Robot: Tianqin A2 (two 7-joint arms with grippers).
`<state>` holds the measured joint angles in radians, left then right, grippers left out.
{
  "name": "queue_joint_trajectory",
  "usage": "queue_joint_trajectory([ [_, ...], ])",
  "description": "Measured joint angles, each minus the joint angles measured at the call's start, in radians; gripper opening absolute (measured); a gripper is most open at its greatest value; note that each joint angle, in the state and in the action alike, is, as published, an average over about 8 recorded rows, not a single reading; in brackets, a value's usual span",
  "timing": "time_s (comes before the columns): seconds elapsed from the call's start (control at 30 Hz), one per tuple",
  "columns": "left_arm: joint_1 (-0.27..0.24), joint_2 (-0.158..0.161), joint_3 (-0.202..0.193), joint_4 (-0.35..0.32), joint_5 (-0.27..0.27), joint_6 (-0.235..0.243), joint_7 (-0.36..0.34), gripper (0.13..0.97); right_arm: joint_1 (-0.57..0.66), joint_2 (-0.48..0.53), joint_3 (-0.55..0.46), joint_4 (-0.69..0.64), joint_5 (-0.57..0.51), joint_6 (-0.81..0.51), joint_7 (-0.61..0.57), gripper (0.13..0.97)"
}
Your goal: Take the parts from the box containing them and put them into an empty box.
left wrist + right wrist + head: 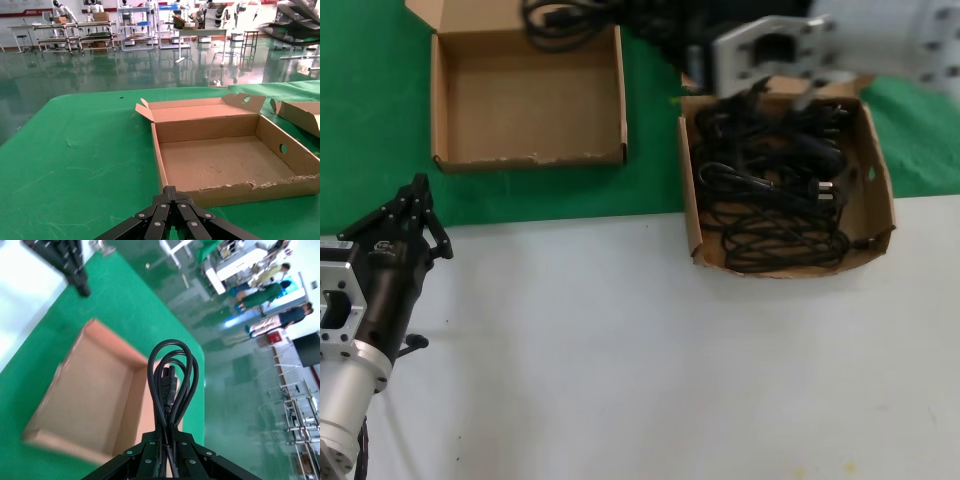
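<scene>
The right tool point(162, 452) is pinched shut on one coiled power cord point(170, 382), whose loops and plug stick out beyond the fingertips. In the head view this cord point(560, 22) hangs over the far rim of the smaller cardboard box point(455, 160), near its far right corner, so it is carried but not yet set down. The floor of that box is bare in every view: no cord is delivered so far. The larger cardboard box point(876, 175), at the edge where the green mat meets the white desk, holds a tangled heap of black cords point(775, 200), so most of the work remains. The left tool point(415, 215) waits at the left, over the green mat's edge, its fingers pressed together, holding nothing.
</scene>
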<state>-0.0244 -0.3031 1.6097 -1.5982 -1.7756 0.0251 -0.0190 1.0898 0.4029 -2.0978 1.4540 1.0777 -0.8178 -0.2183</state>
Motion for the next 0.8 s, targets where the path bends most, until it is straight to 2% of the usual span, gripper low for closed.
queue_joint_trajectory([
  [0.43,0.000,0.000,0.000,0.000,0.000,0.000,0.000,0.145,0.020,-0.227,-0.051,-0.316,0.060,0.220,-0.187,0.192],
  [0.63,0.000,0.000,0.000,0.000,0.000,0.000,0.000,0.145,0.016,-0.264,-0.057,-0.396,0.091,0.269,-0.241,0.221],
  [0.8,0.000,0.000,0.000,0.000,0.000,0.000,0.000,0.145,-0.002,-0.258,-0.041,-0.384,0.113,0.277,-0.222,0.274],
])
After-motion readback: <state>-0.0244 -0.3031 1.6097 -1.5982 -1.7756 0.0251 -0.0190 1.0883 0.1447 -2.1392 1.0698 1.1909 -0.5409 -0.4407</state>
